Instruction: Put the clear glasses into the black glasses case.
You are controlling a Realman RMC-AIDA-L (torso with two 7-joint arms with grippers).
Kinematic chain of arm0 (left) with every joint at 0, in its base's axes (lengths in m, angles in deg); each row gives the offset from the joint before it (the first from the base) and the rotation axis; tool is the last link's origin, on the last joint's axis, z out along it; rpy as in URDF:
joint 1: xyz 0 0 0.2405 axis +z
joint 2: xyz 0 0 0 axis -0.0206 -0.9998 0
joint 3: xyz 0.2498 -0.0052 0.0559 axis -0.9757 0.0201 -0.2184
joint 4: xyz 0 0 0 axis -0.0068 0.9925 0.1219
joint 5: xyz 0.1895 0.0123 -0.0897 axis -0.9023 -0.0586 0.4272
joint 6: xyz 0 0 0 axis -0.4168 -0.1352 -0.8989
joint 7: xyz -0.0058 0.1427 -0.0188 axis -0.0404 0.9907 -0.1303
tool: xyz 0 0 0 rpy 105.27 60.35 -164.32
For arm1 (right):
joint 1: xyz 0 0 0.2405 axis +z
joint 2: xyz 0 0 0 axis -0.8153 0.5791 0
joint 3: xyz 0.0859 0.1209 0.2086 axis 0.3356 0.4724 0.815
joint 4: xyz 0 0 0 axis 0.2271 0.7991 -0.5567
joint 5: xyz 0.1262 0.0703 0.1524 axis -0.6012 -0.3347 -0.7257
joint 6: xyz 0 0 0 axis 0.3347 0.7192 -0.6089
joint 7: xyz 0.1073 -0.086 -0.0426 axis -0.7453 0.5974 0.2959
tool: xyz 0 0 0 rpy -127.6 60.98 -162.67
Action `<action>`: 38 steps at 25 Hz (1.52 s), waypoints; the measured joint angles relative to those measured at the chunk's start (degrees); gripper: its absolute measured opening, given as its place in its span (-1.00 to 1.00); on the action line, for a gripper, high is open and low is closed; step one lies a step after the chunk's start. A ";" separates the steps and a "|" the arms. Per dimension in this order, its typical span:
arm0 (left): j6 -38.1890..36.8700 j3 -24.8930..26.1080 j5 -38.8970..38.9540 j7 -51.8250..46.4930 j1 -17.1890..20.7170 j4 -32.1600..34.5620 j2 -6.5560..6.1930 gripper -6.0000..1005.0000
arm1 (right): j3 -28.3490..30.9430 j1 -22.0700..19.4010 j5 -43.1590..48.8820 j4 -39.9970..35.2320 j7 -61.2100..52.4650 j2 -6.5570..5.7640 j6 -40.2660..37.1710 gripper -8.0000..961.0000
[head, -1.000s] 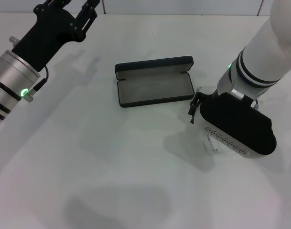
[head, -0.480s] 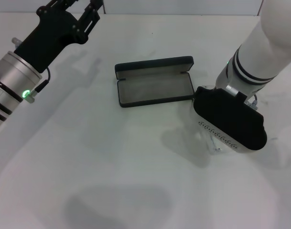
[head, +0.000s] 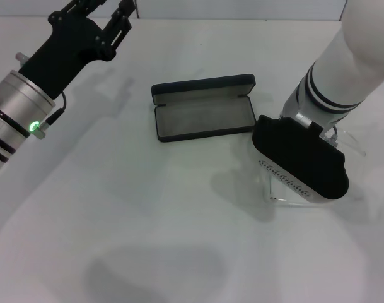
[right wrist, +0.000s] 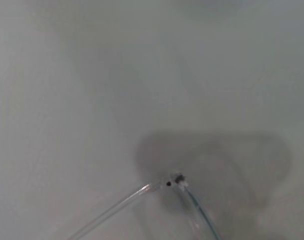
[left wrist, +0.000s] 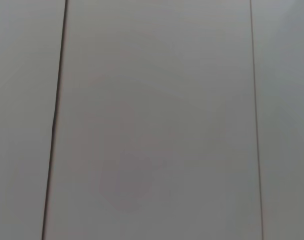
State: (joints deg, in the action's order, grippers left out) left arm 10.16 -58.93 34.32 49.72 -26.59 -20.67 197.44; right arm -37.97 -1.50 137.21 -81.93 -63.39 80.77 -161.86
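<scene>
One pair of clear glasses (head: 343,140), colourless and see-through, very faint against the white table (head: 147,208): in the head view only thin outlines show, an arm edge sticking out to the right of the right wrist housing and a lens edge (head: 286,197) below and left of it. Right wrist view gives a close look at a hinge with a small dark screw (right wrist: 177,178), two clear strips running off from it, and a soft shadow beneath; whether the glasses rest on the table or hang a little above it cannot be told from here. One black glasses case (head: 203,107), oblong with rounded corners, lying open near the table's middle, lid tipped back on the far side, grey lining showing, nothing inside it. The glasses sit just to the right of the case, under and around the right wrist, apart from the case. Right tool hidden below its own bulky white-and-black housing in the head view, and not seen in its wrist view; cannot tell if its fingers are spread or pinching the frame. Left tool (head: 106,12) up at the far left corner, well apart from the case, dark fingers (head: 120,19) spread with nothing between them. Left wrist view shows only pale flat panels with thin seams.
</scene>
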 joint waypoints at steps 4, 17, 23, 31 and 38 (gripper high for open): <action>-0.05 -0.83 0.00 0.00 0.05 -0.04 0.00 -0.04 | 0.74 -0.02 -0.08 -0.59 -2.76 0.00 -0.83 -0.69; -2.83 -1.90 0.36 -4.21 0.04 0.33 -0.19 -0.04 | 14.33 -8.13 -8.95 -7.89 -5.74 0.00 -2.99 -0.71; -2.93 -1.93 0.08 -6.35 -0.43 0.74 -0.53 -0.04 | 19.06 -11.76 -11.86 -8.83 -7.19 -0.01 -2.74 -0.73; -2.05 -1.93 -1.87 -11.18 -1.43 0.94 -0.60 -0.04 | 26.21 -18.09 -23.00 -10.18 -7.72 -0.10 -0.77 -0.73; 0.31 -1.66 -5.01 -17.37 -2.31 4.42 -0.80 -0.04 | 26.15 -23.32 -35.03 -6.69 -5.28 -0.05 7.17 -0.73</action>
State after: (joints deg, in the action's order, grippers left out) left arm 10.47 -60.59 29.31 32.34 -28.90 -16.26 196.65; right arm -11.82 -24.82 102.19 -88.62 -68.67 80.73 -154.69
